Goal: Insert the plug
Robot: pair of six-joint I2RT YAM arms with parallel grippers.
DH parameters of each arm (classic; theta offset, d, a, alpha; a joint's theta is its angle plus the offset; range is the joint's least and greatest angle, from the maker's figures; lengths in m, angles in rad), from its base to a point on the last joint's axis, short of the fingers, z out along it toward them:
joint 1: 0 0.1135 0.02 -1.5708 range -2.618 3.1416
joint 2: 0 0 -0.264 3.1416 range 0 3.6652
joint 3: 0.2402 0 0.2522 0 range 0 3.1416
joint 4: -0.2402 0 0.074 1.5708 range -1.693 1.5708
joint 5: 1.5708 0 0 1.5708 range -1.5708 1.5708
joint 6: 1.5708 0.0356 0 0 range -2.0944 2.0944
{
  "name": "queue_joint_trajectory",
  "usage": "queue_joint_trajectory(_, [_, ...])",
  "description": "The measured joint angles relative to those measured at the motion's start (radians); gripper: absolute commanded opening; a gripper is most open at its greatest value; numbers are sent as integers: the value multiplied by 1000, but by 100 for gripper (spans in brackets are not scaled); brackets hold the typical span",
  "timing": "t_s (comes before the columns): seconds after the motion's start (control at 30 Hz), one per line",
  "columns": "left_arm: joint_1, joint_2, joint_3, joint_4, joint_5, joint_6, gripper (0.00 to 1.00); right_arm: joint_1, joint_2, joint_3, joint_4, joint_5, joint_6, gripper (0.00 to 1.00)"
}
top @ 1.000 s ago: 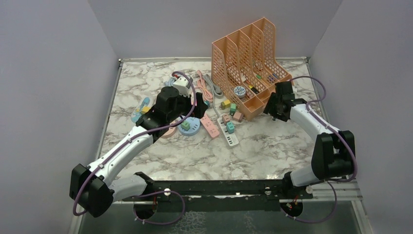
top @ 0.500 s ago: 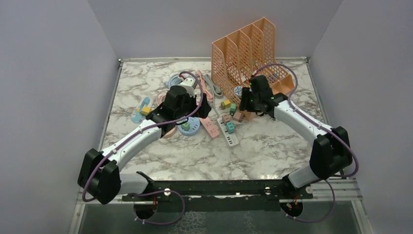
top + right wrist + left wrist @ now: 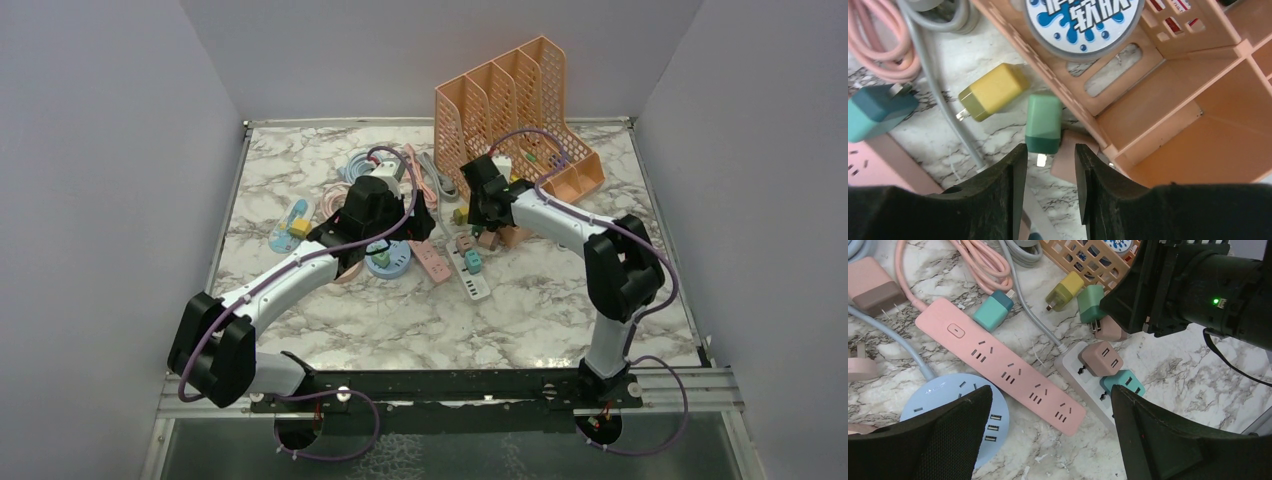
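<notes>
A green plug lies on the marble beside a yellow plug, at the foot of the orange organiser. My right gripper is open and empty, its fingertips just short of the green plug's pronged end. In the top view it hovers over the loose plugs. My left gripper is wide open and empty above the pink power strip and the white strip. The white strip holds a brownish-pink plug and a teal plug.
The orange file organiser stands at the back right, a round blue-and-white disc in it. A round blue power hub, a teal-blue plug, and pink and grey cables crowd the left. The right arm's body is close to my left gripper.
The right arm has swung left from the organiser's right side to above the loose plugs. The left arm has shifted a little to the right, over the strips.
</notes>
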Motion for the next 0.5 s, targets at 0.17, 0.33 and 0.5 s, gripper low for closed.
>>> queue_joint_trajectory(0.17, [6, 0, 0, 0, 0, -7, 90, -2, 43, 16, -11, 19, 4, 40])
queue_joint_trajectory(0.33, [11, -1, 0, 0, 0, -7, 90, -2, 76, 33, 16, 10, -2, 37])
queue_joint_trajectory(0.5, [13, -17, 0, -5, -2, -6, 90, 0, 104, 38, 31, -7, -28, 37])
